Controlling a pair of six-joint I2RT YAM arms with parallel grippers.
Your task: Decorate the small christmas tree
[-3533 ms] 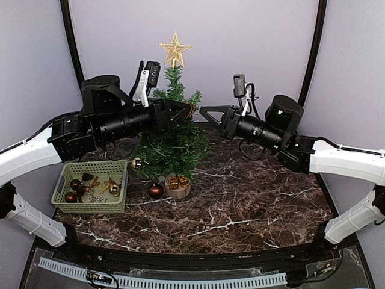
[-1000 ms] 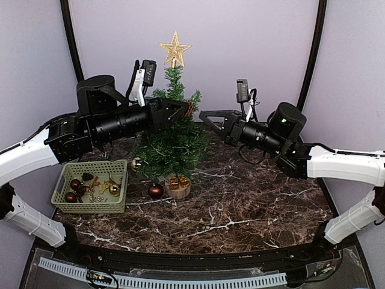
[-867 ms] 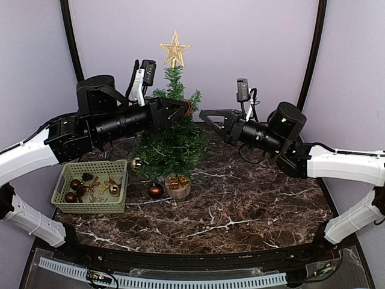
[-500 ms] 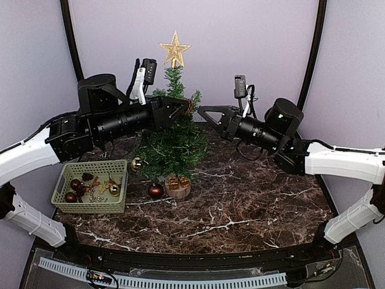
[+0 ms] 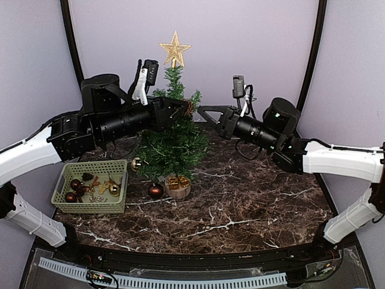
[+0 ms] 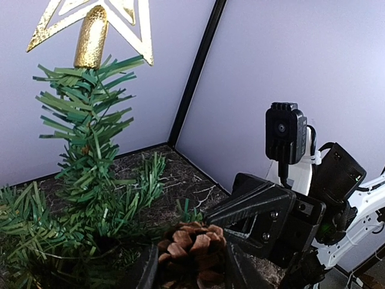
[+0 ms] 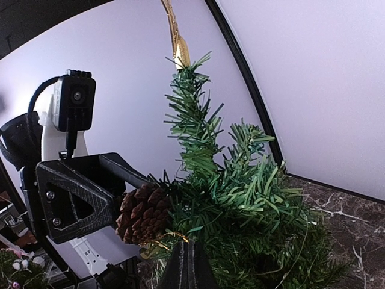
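Note:
The small christmas tree (image 5: 174, 141) stands mid-table with a gold star (image 5: 175, 48) on top. It also shows in the left wrist view (image 6: 90, 174) and the right wrist view (image 7: 240, 198). My left gripper (image 5: 187, 108) grips a brown pine cone (image 6: 192, 256) and holds it against an upper right branch. My right gripper (image 5: 200, 109) is just right of the cone, fingers together. In the right wrist view the cone (image 7: 143, 214) has a thin gold loop (image 7: 171, 236) that runs into my right gripper's (image 7: 189, 247) tips.
A green basket (image 5: 66, 180) with several ornaments sits at the left. A bronze ball (image 5: 156, 191) lies by the tree's stump base (image 5: 178, 192), beside small gold gift boxes (image 5: 178, 181). A gold ball (image 5: 136, 163) hangs on the tree's lower left.
My right gripper dipped slightly, then rose back up and left toward the pine cone. My left gripper keeps hold of the cone at the same branch.

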